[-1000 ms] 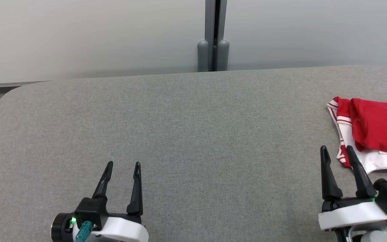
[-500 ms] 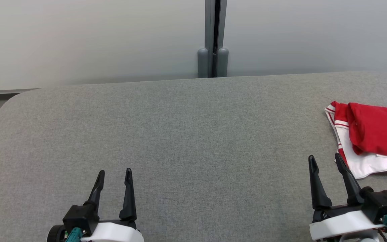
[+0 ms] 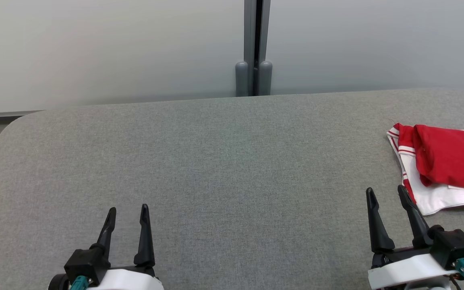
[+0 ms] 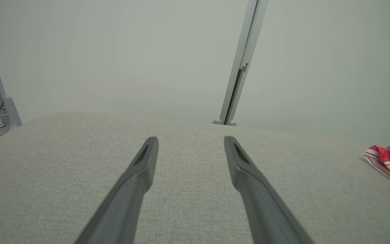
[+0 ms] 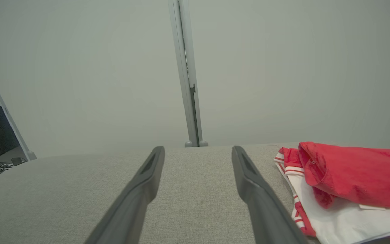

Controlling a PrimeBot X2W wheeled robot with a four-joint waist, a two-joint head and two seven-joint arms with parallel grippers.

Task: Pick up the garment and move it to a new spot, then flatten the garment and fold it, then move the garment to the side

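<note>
- The folded red-and-white cloth garment [image 3: 445, 169] lies at the right edge of the grey fabric table [image 3: 216, 161], partly out of frame.
- The left gripper [image 3: 129, 208] and right gripper [image 3: 385, 189] are both released and empty, near side.
- The garment looks light and limp; pinch its near white corner, perhaps several layers.

Garment [image 3: 445, 169] far right; table [image 3: 232, 161] mid bare.

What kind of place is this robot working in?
Probably an indoor lab or test room set up for cloth folding: a wide grey fabric-covered table, plain pale partition panels joined by a metal post behind it, and a red and white garment lying at the table's right side.
</note>
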